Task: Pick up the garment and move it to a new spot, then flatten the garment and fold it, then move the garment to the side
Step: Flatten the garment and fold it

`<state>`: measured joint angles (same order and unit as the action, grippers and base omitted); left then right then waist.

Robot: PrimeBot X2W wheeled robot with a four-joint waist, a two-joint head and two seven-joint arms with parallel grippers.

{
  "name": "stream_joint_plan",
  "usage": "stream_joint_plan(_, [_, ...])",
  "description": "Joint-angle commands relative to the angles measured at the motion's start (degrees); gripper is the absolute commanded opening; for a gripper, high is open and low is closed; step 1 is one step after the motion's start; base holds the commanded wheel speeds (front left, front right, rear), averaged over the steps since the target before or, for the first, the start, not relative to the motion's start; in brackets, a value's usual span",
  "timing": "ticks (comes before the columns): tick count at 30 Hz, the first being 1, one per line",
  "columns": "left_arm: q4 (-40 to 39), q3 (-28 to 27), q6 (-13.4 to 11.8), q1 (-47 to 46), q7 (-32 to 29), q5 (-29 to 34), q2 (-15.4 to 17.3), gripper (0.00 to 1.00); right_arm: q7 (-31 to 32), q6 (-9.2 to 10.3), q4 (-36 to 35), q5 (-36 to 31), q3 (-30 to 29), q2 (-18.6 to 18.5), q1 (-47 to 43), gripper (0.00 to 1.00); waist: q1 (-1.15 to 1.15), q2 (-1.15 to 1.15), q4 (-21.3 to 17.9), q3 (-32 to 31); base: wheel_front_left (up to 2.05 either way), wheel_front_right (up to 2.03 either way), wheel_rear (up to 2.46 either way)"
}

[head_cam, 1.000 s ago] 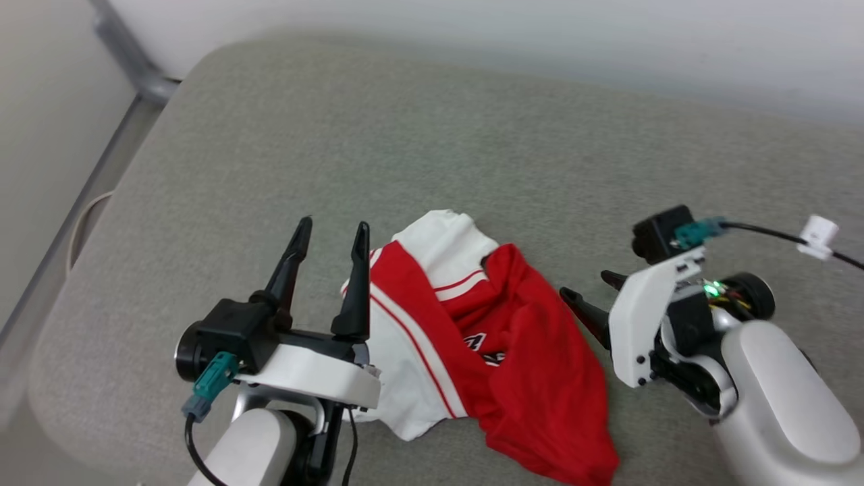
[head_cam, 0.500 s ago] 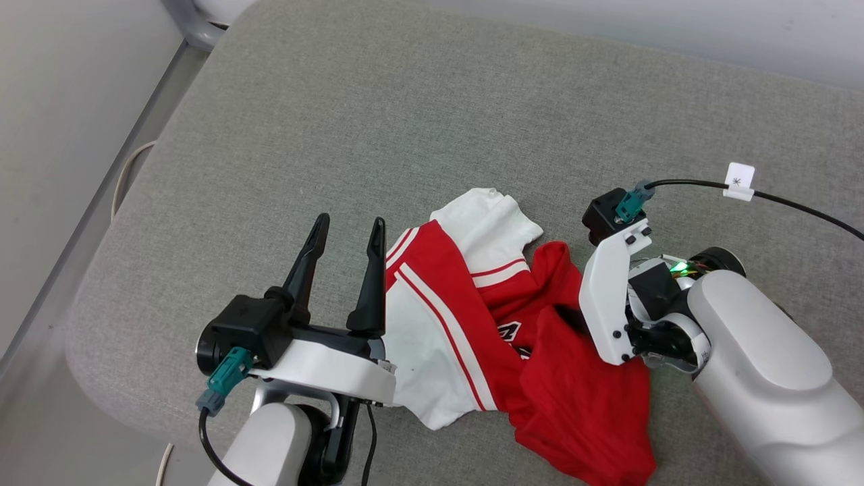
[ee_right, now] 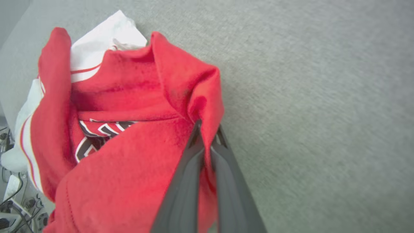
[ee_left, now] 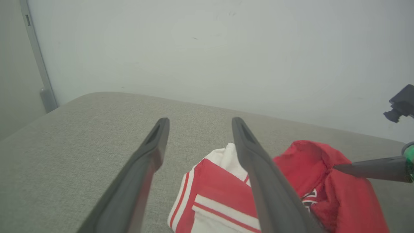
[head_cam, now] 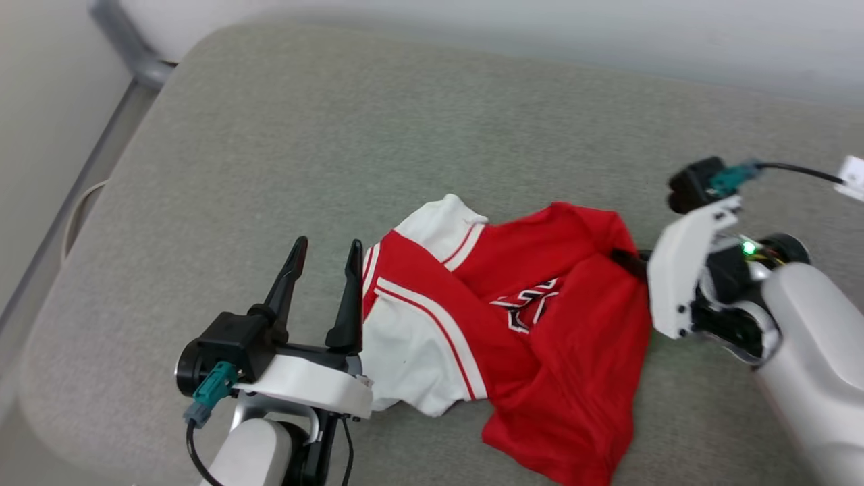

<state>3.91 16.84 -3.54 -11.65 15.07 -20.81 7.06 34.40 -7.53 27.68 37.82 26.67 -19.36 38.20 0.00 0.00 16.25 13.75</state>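
Observation:
The garment (head_cam: 540, 331), a red jersey with white sleeves and striped trim, lies crumpled on the grey padded surface (head_cam: 405, 135). Part of its black lettering shows at the middle. My right gripper (head_cam: 626, 258) is shut on a red fold at the garment's right edge. In the right wrist view the right gripper (ee_right: 207, 127) pinches that fold of the garment (ee_right: 129, 155) between its tips. My left gripper (head_cam: 327, 243) stands open beside the white sleeve on the garment's left, holding nothing. In the left wrist view the left gripper (ee_left: 200, 121) frames the garment (ee_left: 213, 174), and one right gripper finger (ee_left: 372, 168) pokes into the red cloth.
The padded surface has rounded edges, with its left edge near my left arm. A grey metal post (head_cam: 128, 54) stands at the far left corner against a pale wall (ee_left: 207, 48). A black cable with a white tag (head_cam: 854, 177) trails from my right wrist.
My right gripper has shut on the garment's red edge and drawn it rightward, spreading the red cloth. The left gripper has stayed open beside the sleeve. The head camera has shifted.

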Motion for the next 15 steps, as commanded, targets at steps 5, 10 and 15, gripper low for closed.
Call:
stream_joint_plan(5, [0.3,-0.3,-0.3,1.2,-0.3,0.4,1.4,1.00,-1.9,0.08,-4.7,-1.6,-8.9,-1.9,-9.2,0.00,0.00,0.00,-6.5,-2.5,0.00,0.00,0.00])
stream_joint_plan(10, [-0.2,-0.4,-0.5,1.9,-1.4,0.3,2.6,1.00,-2.9,0.07,-10.5,-4.0,-20.5,0.6,-22.1,0.00,0.00,0.00,-11.6,-3.2,0.00,0.00,0.00])
stream_joint_plan(15, [-0.7,-0.6,-0.8,2.5,-2.7,0.1,3.7,1.00,-1.7,0.08,-17.2,-7.8,-30.1,7.6,-35.7,0.00,0.00,0.00,-15.8,-3.3,0.00,0.00,0.00])
